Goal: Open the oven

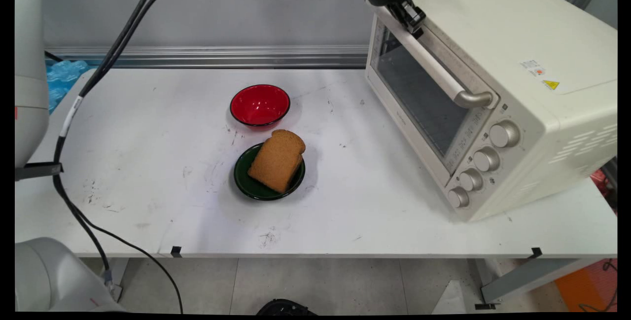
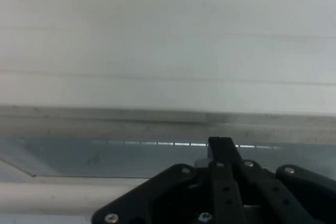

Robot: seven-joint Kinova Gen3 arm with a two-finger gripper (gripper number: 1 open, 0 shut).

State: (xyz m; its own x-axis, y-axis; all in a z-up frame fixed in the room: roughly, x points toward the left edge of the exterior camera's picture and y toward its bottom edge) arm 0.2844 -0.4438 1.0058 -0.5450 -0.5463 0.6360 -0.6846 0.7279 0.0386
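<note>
My gripper is up at the far end of the handle of a cream toaster oven on the table's right side. The oven's glass door looks closed. In the hand view the gripper is shut, its two fingers pressed together and reaching past the pale handle bar toward the door's top edge. Whether they touch the handle I cannot tell. A slice of brown bread leans on a dark green plate mid-table, far from the gripper.
A red bowl stands just behind the green plate. Four knobs run down the oven's front right. Black cables hang over the table's left side. Blue plastic packaging lies at the back left.
</note>
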